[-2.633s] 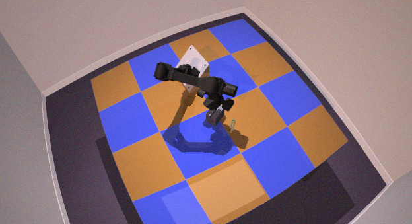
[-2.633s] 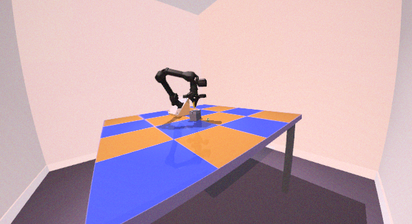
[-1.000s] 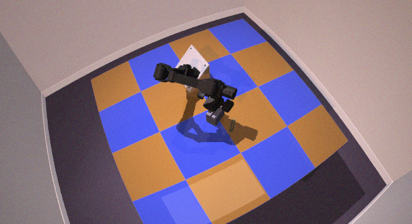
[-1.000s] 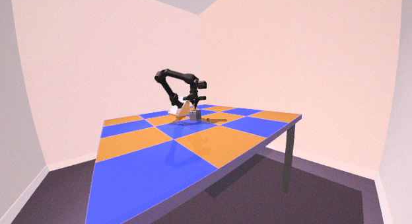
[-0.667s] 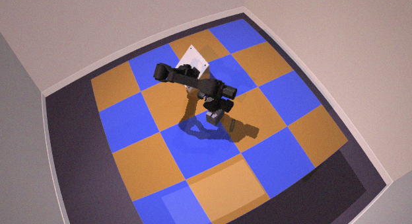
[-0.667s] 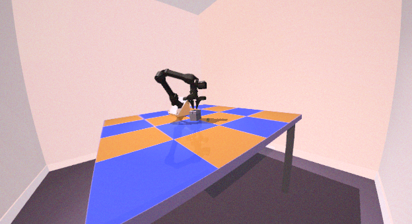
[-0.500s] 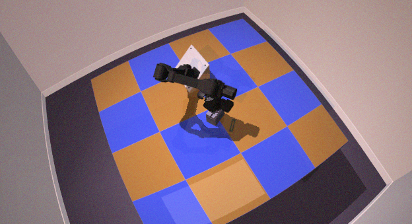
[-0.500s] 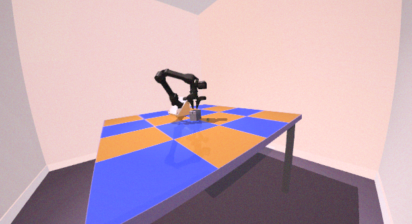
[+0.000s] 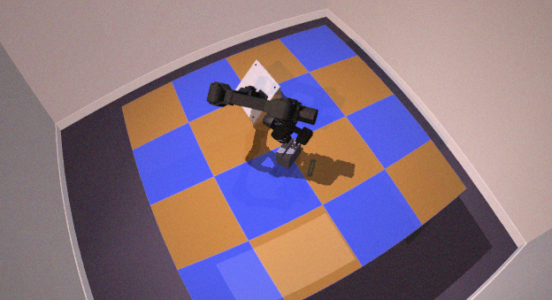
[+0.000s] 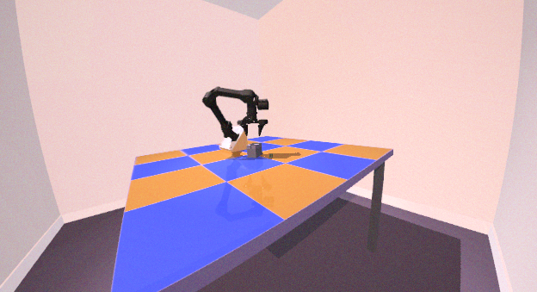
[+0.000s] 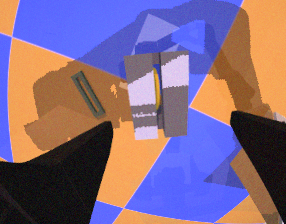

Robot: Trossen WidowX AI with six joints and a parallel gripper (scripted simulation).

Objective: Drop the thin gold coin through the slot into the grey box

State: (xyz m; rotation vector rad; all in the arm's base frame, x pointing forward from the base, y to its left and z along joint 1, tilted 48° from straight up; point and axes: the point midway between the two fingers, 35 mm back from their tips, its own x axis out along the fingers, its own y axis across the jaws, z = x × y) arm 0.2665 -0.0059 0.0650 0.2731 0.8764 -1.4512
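The grey box (image 9: 288, 159) (image 10: 255, 151) (image 11: 175, 112) stands on the table below the arm. The gold coin (image 11: 157, 91) shows as a thin yellow edge within the dark slot between the two lid halves, lined up with the slot. How deep it sits is hard to tell; no coin shows above the box in the exterior view. My gripper (image 10: 253, 133) (image 11: 172, 122) is wide open and empty, above the box, with its fingertips apart on either side and clear of it. The dark-green holder (image 9: 310, 168) (image 10: 270, 155) (image 11: 100, 115) lies beside the box, empty.
The arm's white base plate (image 9: 256, 70) stands behind the box. The arm's shadow falls over the holder and around the box. The checkered blue and orange table (image 9: 177, 227) (image 10: 181, 243) extends around them.
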